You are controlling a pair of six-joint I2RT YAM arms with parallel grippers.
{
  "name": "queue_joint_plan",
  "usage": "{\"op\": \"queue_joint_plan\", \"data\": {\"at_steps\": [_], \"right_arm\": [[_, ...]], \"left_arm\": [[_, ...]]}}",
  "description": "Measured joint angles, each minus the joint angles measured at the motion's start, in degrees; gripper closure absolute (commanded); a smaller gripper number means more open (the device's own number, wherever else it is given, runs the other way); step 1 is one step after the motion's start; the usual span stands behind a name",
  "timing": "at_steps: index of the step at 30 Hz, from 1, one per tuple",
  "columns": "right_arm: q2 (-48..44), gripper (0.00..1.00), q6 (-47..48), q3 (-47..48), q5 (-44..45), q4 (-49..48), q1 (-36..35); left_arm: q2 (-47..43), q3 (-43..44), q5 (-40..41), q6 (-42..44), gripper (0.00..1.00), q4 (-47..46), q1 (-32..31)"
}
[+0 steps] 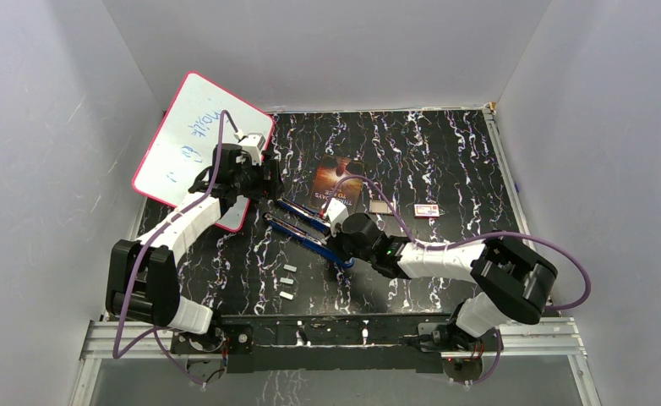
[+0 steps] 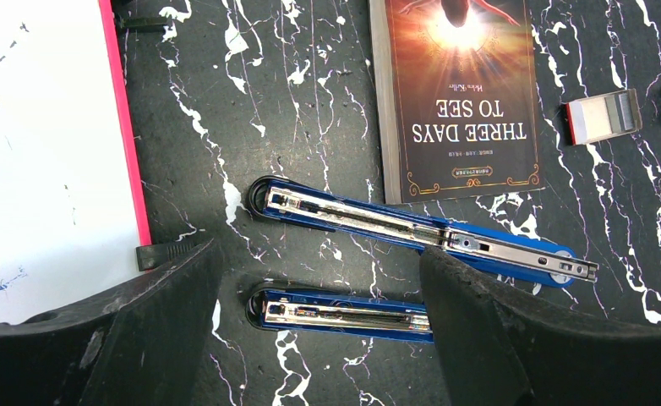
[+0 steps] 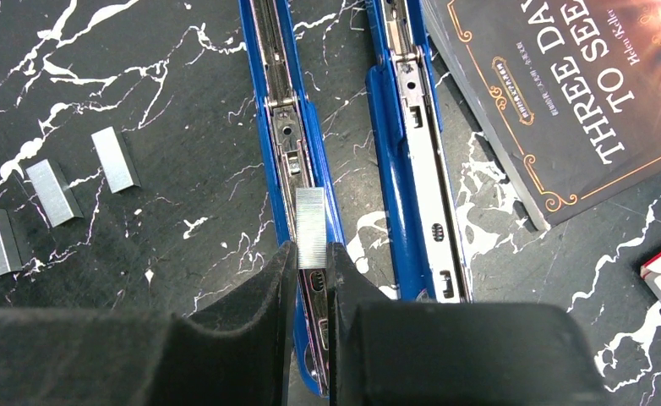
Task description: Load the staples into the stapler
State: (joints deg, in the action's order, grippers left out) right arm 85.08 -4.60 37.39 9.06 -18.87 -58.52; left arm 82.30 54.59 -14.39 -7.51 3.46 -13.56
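Staple strip [image 3: 311,227] pinched in right gripper [image 3: 311,255], at the open stapler's [image 3: 286,127] rail. Touching or not, we can't tell; its lower end's hid in the grip. Three spare strips [image 3: 54,193] lie apart, left of it. Left gripper [image 2: 317,260] gapes, empty.

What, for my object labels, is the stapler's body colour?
Blue; the stapler shows it best in the right wrist view.

Stapler [image 3: 281,127] hinge end likely hidden under right jaws; book [image 3: 564,76] cropped.
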Motion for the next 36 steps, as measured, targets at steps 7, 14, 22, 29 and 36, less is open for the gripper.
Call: {"op": "queue_joint_plan", "data": {"at_steps": [7,14,22,29,36], "right_arm": [[0.5,1.00,-0.2,0.0,0.0,1.0,0.0],[0.7,1.00,-0.2,0.4,-0.2,1.8,0.0],[0.7,1.00,0.0,0.7,-0.3,2.3,0.0],[0.1,1.00,0.5,0.8,-0.4,2.6,0.0],[-2.3,1.00,1.0,0.8,-1.0,2.4,0.0]], "left_arm": [[0.0,0.0,0.0,0.0,0.15,0.0,0.0],[0.0,0.0,0.0,0.0,0.15,0.0,0.0],[0.0,0.0,0.0,0.0,0.15,0.0,0.0],[0.0,0.0,0.0,0.0,0.15,0.0,0.0],[0.0,0.0,0.0,0.0,0.15,0.0,0.0]]}}
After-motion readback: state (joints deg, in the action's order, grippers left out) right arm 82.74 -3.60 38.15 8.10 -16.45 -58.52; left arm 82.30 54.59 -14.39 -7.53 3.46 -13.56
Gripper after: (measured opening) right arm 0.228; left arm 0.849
